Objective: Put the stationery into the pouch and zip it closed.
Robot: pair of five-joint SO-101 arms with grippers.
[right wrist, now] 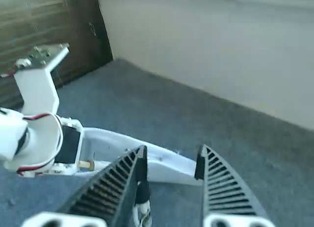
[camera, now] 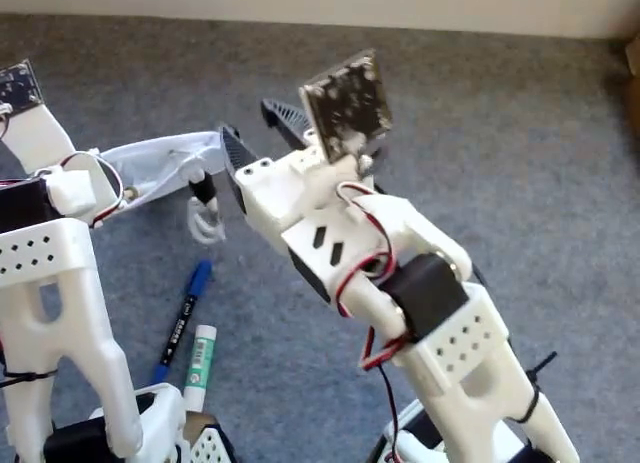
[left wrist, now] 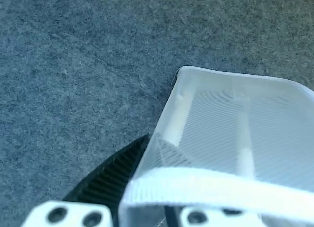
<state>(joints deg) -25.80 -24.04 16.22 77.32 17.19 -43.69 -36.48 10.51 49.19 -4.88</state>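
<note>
your left claw is clamped on one end of the translucent white mesh pouch. in the left wrist view one black ribbed finger lies against the mesh, and the pouch's white woven edge band runs across just in front of the claw body. pale stick-like shapes show through the mesh there, but you cannot tell whether they are stationery or folds.

the pouch stretches from that claw towards the middle of the grey felt-covered tabletop. its far end sits just beyond the fingertips of your right claw. that claw is partly open: in the right wrist view the two black ribbed fingers stand apart in front of the pouch end, gripping nothing. a black zipper pull with a white cord loop hangs from the pouch, just beside one of the right claw's fingers.

two pieces of stationery lie outside the pouch, on the tabletop near the arm bases and well apart from it. they are a blue-and-black marker pen and a white stick with a green label. they lie just beside each other, roughly parallel. neither claw is near them.
</note>
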